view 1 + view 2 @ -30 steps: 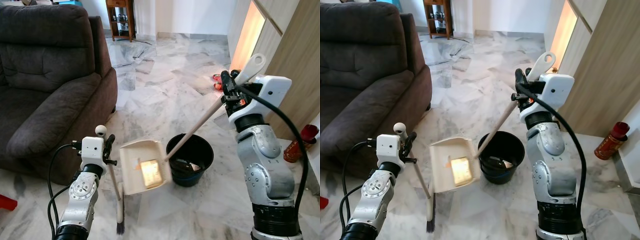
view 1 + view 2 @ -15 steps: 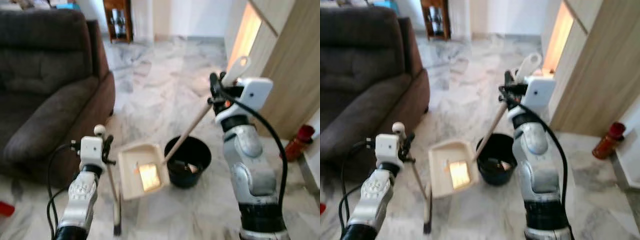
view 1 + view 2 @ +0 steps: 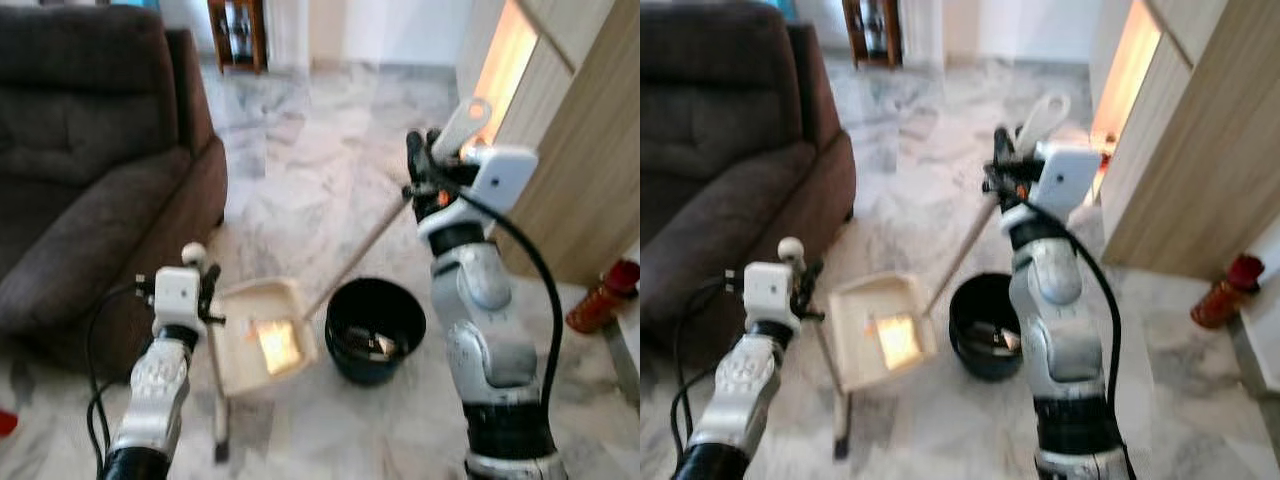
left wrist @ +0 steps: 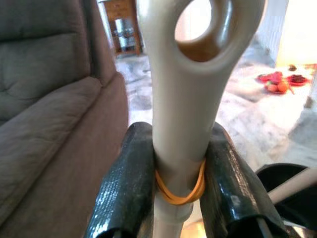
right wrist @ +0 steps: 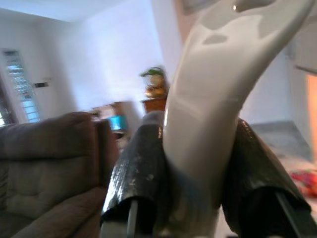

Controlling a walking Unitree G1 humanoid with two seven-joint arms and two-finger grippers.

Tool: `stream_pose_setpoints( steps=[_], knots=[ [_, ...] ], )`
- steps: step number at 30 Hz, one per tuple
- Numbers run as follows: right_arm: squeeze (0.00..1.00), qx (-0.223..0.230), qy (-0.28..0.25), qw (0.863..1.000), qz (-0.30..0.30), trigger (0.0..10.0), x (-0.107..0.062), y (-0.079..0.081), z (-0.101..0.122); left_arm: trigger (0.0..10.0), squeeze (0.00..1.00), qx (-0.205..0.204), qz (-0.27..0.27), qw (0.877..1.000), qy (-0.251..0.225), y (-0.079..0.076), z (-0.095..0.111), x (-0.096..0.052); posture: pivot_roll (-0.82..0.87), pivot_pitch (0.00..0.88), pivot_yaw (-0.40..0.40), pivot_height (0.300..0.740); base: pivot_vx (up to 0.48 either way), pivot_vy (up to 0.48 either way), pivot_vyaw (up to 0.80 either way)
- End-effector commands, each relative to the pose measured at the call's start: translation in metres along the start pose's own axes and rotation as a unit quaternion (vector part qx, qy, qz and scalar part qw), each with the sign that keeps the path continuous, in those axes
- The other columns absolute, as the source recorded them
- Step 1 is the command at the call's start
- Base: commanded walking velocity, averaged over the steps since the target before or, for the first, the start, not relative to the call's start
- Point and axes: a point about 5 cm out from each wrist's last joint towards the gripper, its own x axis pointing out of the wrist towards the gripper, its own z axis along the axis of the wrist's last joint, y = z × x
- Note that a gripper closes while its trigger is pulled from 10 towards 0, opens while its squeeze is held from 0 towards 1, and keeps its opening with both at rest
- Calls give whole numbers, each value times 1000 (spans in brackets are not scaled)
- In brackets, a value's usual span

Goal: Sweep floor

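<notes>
**Both jaws clamped on handles beside the bucket**

The left gripper (image 4: 173, 198) has its jaws closed on the cream broom handle (image 4: 190, 94), where an orange rubber band (image 4: 179, 191) wraps the shaft. The broom (image 3: 218, 400) stands near upright, bristles on the marble floor (image 3: 330, 190). The right gripper (image 5: 198, 183) holds its jaws tight on the dustpan handle (image 5: 218, 89), raised high; the long shaft slants down to the cream dustpan (image 3: 262, 335), which sits tilted just beside the black bucket (image 3: 375, 328). A brown sofa (image 3: 90, 170) stands to the left, a wooden cabinet (image 3: 590, 150) to the right.
</notes>
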Motion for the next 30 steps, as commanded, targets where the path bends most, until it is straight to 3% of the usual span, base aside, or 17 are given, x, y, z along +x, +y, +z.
stream_pose_setpoints(
  steps=[1, 4, 13, 30],
  knots=[
    [0, 0, -53, 998, 15, 10000, 5, 9, 20, 10000, 0, -1, 8, 1000, -28, 7, 12, 4, 133, 0, 24, 740, 259, 0, -800],
    [0, 3, -60, 998, 18, 10000, 5, 10, 22, 10000, 0, -1, 9, 1000, -29, 7, 12, 4, 135, 0, 22, 740, 256, 0, -800],
    [0, 14, -67, 998, 17, 10000, 7, 11, 24, 10000, 0, 0, 11, 999, -31, 8, 12, 4, 138, 0, 22, 740, 258, 0, -57],
    [0, 14, -68, 998, 10, 10000, 7, 10, 24, 10000, 0, -5, 7, 999, -36, 7, 13, 3, 136, 0, 22, 740, 225, 0, -800]
  ],
)
